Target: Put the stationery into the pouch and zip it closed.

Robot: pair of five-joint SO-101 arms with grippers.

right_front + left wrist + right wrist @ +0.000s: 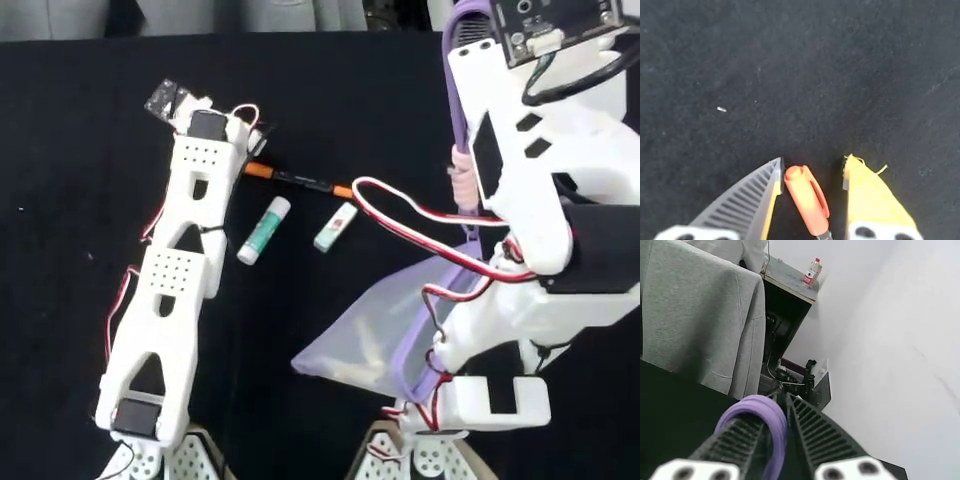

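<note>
Stationery lies outside the translucent purple-trimmed pouch (370, 335), lower centre: orange-capped black pen (300, 181), teal-white glue stick (264, 230), small white-green tube (335, 227), upper centre. Left gripper (812, 172), spread apart, straddles the pen; right gripper (784, 402) clamps the pouch's purple strap (757, 415). Packing, zipping outstanding.

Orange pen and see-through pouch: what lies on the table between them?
In the high view, a green-and-white glue stick and a smaller white stick lie there, side by side.

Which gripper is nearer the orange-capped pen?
Left. The left gripper straddles the orange-capped pen, fingers open on either side. The right gripper is shut on the purple strap of the pouch, well away from the pen.
</note>
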